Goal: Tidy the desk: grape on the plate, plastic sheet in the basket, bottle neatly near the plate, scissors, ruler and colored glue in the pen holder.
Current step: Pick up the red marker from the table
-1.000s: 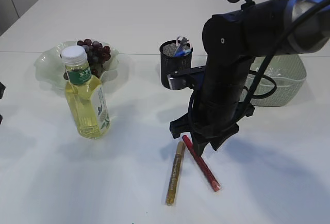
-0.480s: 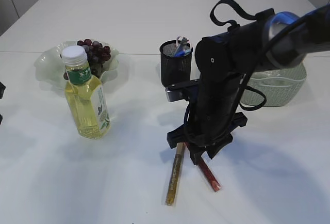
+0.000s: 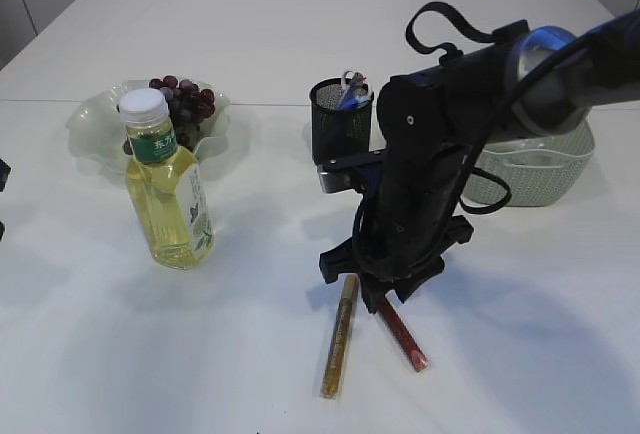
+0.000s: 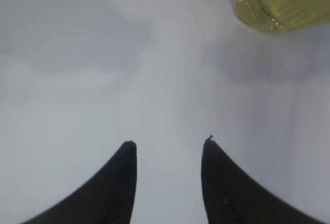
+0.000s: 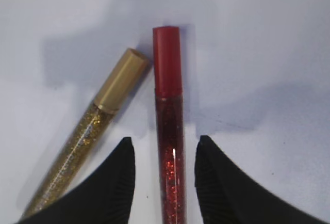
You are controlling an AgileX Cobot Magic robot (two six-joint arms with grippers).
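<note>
My right gripper hangs low over the worktop, jaws spread either side of the red glitter glue stick, not pinching it yet; the gold stick lies just outside. My left gripper is spread, empty. Grapes sit on the plate; scissors stand in the pen holder.

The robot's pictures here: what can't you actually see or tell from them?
- Red glue stick: lower end cut off by the right wrist view's edge; upper part behind the arm in the exterior view.
- Pen holder: contents too small to identify, exterior view.
- Bottle: only its base shows in the left wrist view.
- Basket: inside hidden by its wall and the arm.
</note>
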